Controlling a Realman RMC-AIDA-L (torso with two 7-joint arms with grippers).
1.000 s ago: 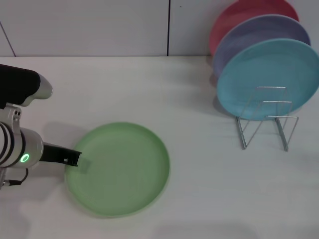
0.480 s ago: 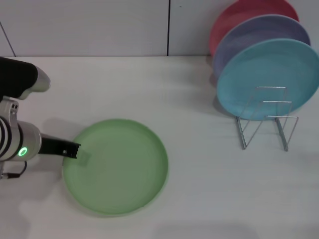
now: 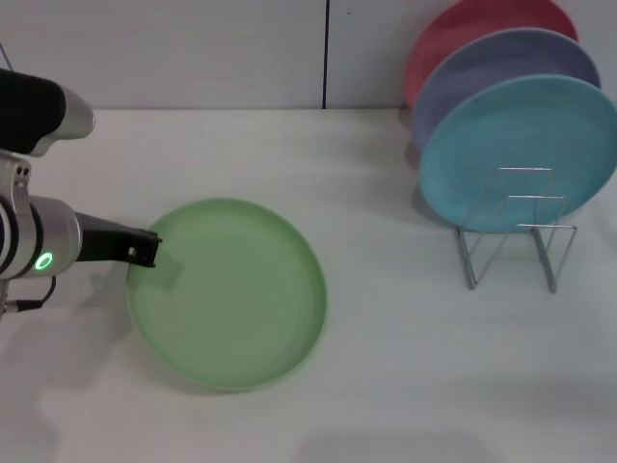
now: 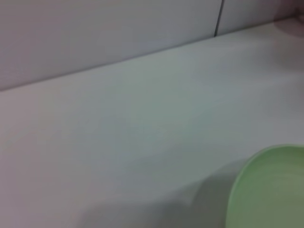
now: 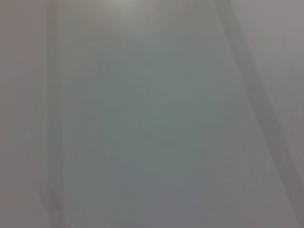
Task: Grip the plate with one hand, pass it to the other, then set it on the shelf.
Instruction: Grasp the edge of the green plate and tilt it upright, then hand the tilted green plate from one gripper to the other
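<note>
**Left Tool Grasping the Green Plate at Its Left Rim**

The left tool (image 3: pixel 145 250) is reaching in from the left edge of the scene, its arm carrying a green glowing ring. The black fingers are clamping the left rim of the plate (image 3: pixel 228 292), so the tool is grasping the plate at that point. The rest of the plate is extending to the right of the tool, over the near-left part of the white table (image 3: pixel 386 367). A soft shadow is showing on the table under the plate's near edge; whether the plate is touching the table cannot be told.

In the left wrist view, only a curved section of the plate (image 4: pixel 270 190) is appearing, with bare table (image 4: pixel 142 123) beyond it and the wall behind. The left tool's own fingers are not showing there.

The shelf (image 3: pixel 516 231), a thin silver wire rack, is standing at the far right of the table, well apart from the plate. Three other plates are leaning upright in it: a teal plate (image 3: pixel 501 135) nearest, a lavender plate (image 3: pixel 482 58) behind it, and a red plate (image 3: pixel 463 24) farthest back. The near loop dividers of the shelf are standing in front of the teal plate.

The right tool is not appearing in any view; the right wrist view is showing only a plain pale surface.
</note>
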